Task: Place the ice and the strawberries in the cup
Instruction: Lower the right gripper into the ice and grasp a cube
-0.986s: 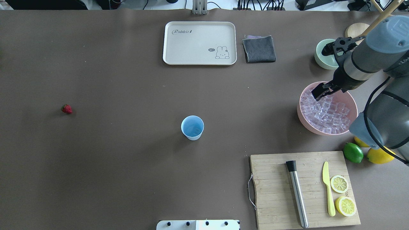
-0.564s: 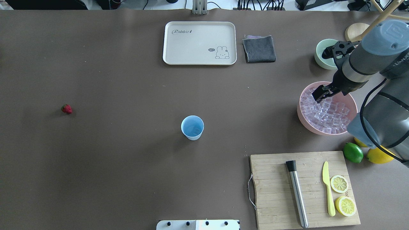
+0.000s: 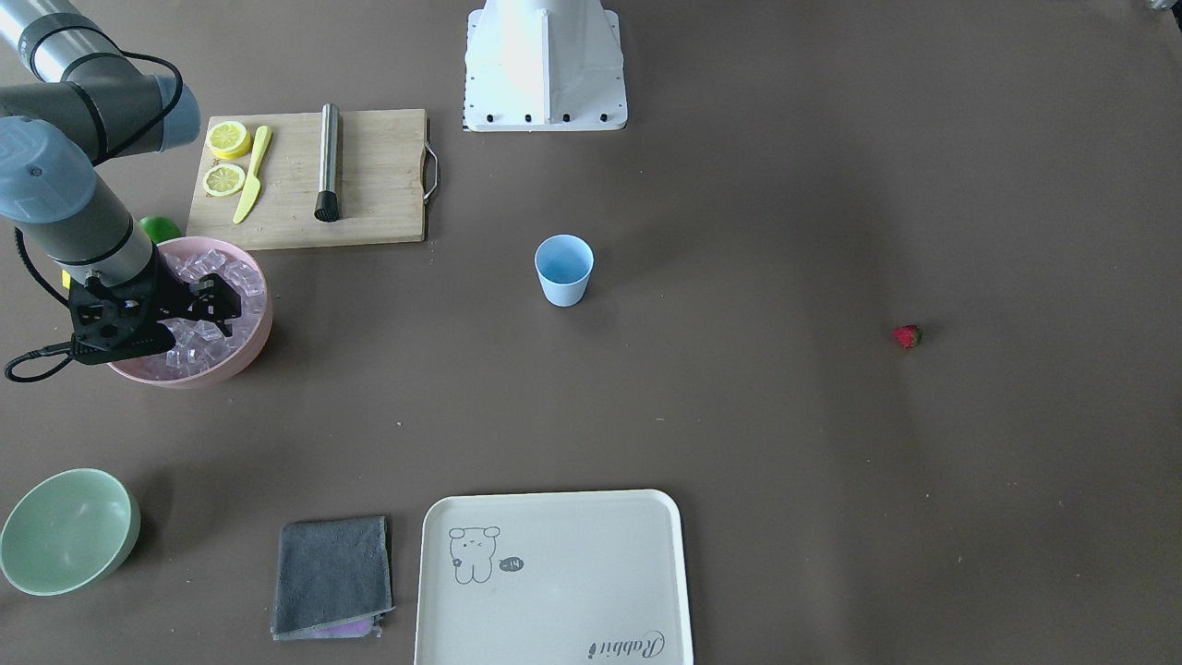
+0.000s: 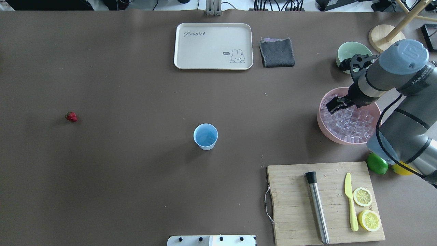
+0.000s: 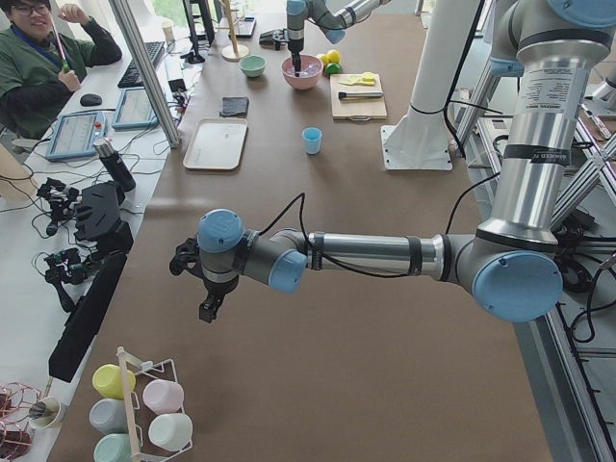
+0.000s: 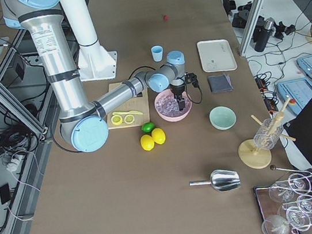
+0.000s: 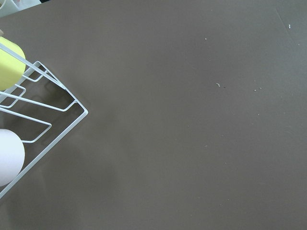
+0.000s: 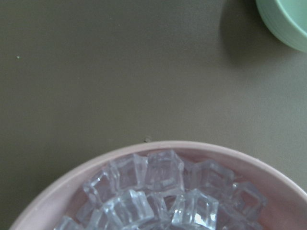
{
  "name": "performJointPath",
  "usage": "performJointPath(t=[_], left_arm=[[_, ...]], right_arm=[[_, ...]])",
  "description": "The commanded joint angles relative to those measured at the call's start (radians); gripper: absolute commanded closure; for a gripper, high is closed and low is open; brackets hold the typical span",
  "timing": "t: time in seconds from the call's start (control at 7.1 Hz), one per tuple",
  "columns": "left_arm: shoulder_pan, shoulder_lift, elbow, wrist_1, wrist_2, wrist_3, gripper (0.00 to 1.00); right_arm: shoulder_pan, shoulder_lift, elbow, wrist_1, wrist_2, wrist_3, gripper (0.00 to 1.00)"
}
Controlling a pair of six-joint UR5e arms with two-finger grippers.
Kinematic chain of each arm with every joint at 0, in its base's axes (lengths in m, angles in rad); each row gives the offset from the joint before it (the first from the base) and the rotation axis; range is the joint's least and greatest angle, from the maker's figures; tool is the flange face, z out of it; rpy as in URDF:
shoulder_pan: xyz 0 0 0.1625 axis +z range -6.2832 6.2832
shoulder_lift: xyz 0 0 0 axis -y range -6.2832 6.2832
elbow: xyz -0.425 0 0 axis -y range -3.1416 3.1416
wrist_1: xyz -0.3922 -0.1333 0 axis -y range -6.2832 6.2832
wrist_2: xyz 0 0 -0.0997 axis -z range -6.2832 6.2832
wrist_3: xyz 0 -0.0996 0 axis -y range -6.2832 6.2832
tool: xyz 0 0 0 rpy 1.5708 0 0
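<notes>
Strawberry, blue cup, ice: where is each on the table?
strawberry (image 4: 71, 117), overhead view, red body.
cup (image 4: 205, 136), overhead view, inside its open mouth.
ice (image 4: 353, 127), overhead view, a cube mid-pile.

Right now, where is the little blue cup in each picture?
Front-facing: cup in the middle, above the tray.
Overhead: cup in the middle, below the tray.
Exterior left: cup far up the table, right of the tray.
Exterior right: cup near the top, left of the tray.
Left wrist: not in it.
Right wrist: not in it.
Landmark: the white rabbit tray.
</notes>
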Motion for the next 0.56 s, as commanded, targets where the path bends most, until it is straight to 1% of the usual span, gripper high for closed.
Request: performJointPath(t=[0.0, 0.14, 0.28, 0.42], left_arm=[[0.000, -0.002, 0.000, 0.000, 0.000, 0.000, 0.02], [0.000, 0.000, 0.000, 0.000, 0.000, 0.000, 0.02], [0.000, 0.000, 0.000, 0.000, 0.000, 0.000, 0.02], [0.000, 0.000, 0.000, 0.000, 0.000, 0.000, 0.02]], right_arm=[[-0.002, -0.010, -0.006, 0.029, 0.014, 0.008, 0.00], [-0.003, -0.031, 0.014, 0.030, 0.015, 0.016, 0.00], [-0.003, -0.063, 0.051, 0.030, 0.015, 0.016, 0.11], [-0.003, -0.083, 0.069, 0.030, 0.015, 0.016, 0.38]])
